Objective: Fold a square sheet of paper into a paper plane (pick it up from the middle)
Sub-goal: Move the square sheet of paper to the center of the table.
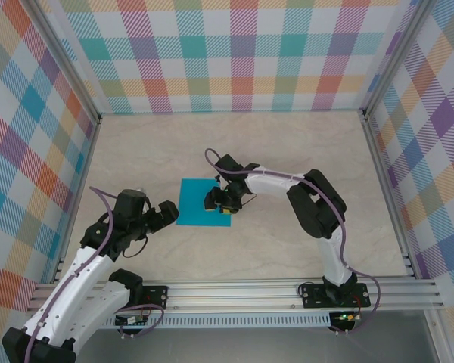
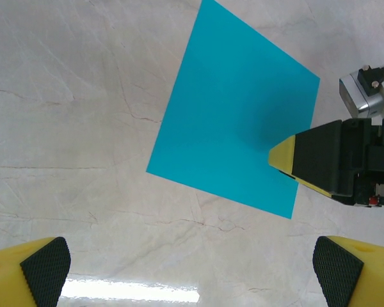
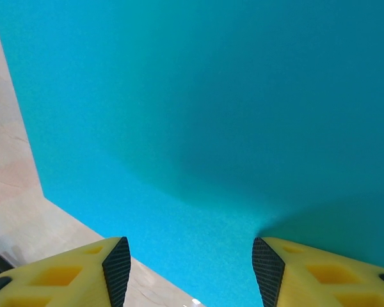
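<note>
The square sheet of paper (image 1: 197, 203) is plain teal-blue and lies flat and uncreased on the marble table top. The paper plane is out of view. My right gripper (image 1: 221, 203) points down over the sheet's right part, near its front right corner. In the right wrist view its yellow fingers stand apart at the sheet (image 3: 198, 96), the gripper (image 3: 191, 265) open with flat paper between the pads. My left gripper (image 1: 165, 214) hovers just left of the sheet, open wide and holding nothing (image 2: 192, 272). From the left wrist the sheet (image 2: 233, 109) lies ahead, with a right fingertip (image 2: 288, 157) at its right edge.
The beige marble table (image 1: 287, 144) is walled by checked panels on three sides, with metal rails (image 1: 234, 291) along the near edge. Bare table (image 2: 83, 128) lies between the left gripper and the sheet.
</note>
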You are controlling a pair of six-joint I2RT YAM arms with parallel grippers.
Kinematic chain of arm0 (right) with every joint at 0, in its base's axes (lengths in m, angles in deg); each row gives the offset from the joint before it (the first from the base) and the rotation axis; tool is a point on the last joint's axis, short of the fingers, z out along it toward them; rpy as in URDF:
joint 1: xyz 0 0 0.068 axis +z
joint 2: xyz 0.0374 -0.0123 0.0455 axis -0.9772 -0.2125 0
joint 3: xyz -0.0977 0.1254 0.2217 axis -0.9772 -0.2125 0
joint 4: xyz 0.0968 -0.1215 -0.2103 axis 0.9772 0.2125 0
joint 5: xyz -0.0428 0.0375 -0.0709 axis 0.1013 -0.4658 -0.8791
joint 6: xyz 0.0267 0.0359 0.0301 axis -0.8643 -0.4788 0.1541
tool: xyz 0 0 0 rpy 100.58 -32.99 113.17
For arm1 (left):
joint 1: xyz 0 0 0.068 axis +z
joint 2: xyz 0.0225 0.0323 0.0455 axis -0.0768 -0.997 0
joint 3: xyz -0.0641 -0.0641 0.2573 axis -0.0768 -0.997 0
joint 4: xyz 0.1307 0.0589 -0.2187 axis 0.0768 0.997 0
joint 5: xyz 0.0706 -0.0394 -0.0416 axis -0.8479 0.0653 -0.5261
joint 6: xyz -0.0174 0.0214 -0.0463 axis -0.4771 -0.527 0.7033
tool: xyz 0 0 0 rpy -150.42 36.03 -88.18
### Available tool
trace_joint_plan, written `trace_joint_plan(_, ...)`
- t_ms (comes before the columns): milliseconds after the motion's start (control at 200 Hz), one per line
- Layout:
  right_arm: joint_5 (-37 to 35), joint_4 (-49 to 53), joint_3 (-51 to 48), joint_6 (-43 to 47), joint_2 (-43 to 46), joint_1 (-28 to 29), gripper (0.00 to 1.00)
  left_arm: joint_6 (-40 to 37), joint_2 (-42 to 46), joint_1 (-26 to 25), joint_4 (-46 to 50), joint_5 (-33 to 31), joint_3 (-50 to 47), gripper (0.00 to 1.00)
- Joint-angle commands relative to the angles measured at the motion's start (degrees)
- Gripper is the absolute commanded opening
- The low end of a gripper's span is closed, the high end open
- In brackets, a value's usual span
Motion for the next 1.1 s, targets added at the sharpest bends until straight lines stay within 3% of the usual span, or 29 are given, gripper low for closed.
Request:
trace_joint_plan(0,-7.47,10.44,-4.71,4.77,0.65,-0.14,0.56,-0.24,0.69,0.50,1.34,1.42,-0.25,1.00)
trace_joint_plan(265,-16.06,17.84,-4.89,15.80,4.69,-1.07,0.55,-2.06,-0.09,0.58,-2.34,4.62,-1.49,1.00)
trace_joint_plan(325,-14.49,18.15,-4.46,16.08,5.90,-1.51,0.56,-2.49,-0.90,0.55,-3.39,4.76,-1.54,1.00)
trace_joint_plan(445,-10.37,17.88,-1.96,13.15,8.04,-1.60,0.65,-2.85,-2.46,0.58,-6.52,5.47,-2.28,1.00)
trace_joint_plan(600,-8.79,17.10,3.66,8.20,6.86,-1.60,0.69,-1.70,-2.06,0.59,-9.71,1.39,-2.91,1.00)
trace_joint_plan(855,-8.54,18.67,15.86,2.69,-4.96,-3.72,0.63,-1.79,4.19,0.48,-17.78,-2.62,-8.04,1.00)
trace_joint_plan(1095,-8.96,16.49,9.70,-0.54,-3.90,-6.30,0.59,-5.56,13.04,0.50,-18.15,-1.05,-11.36,1.00)
